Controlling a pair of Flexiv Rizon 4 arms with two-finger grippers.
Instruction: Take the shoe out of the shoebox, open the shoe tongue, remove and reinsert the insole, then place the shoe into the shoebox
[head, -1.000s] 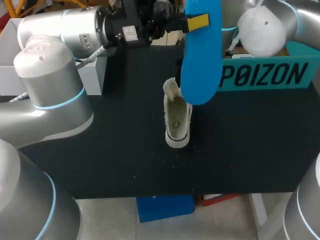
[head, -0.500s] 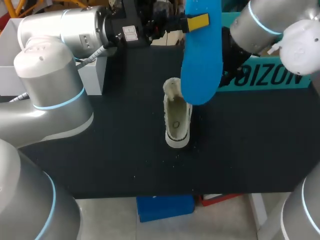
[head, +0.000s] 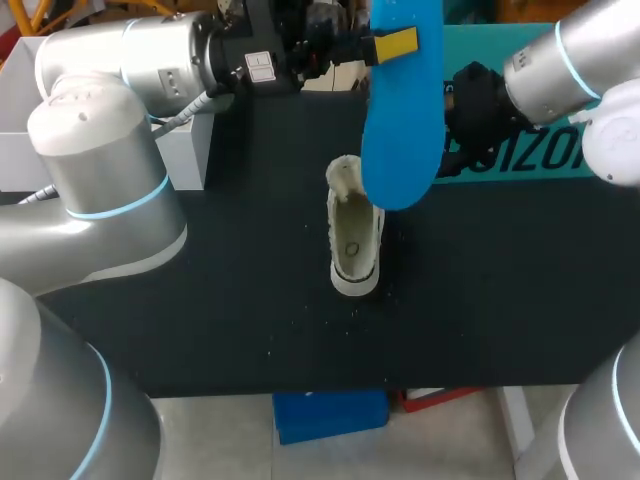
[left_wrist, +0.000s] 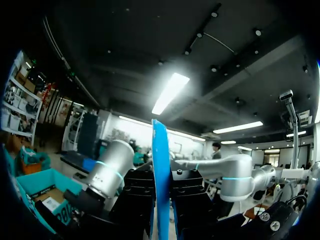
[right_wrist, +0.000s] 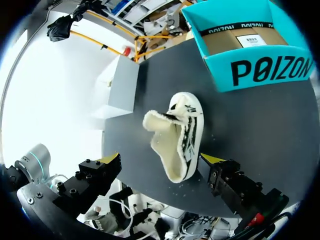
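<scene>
A long blue insole (head: 400, 130) hangs in the air over the table, with my left gripper (head: 388, 45) shut on its upper end. In the left wrist view the insole (left_wrist: 161, 180) stands edge-on between the black fingers. A white fleece-lined shoe (head: 352, 240) lies on the black table under the insole's lower end, its tongue pulled open (right_wrist: 162, 127). My right gripper (head: 478, 108) hovers to the right of the insole, in front of the teal shoebox (head: 570, 150). Its yellow-tipped fingers (right_wrist: 111, 159) stand wide open above the shoe (right_wrist: 182, 135), holding nothing.
The open teal shoebox (right_wrist: 250, 50) stands at the table's back right with brown card inside. A grey-white box (head: 185, 150) stands at the back left. Bare black tabletop (head: 220, 300) spreads in front of and beside the shoe.
My right arm has drawn back to the right, away from the middle, bringing its gripper in front of the shoebox. My left arm, the insole and the shoe have kept still.
</scene>
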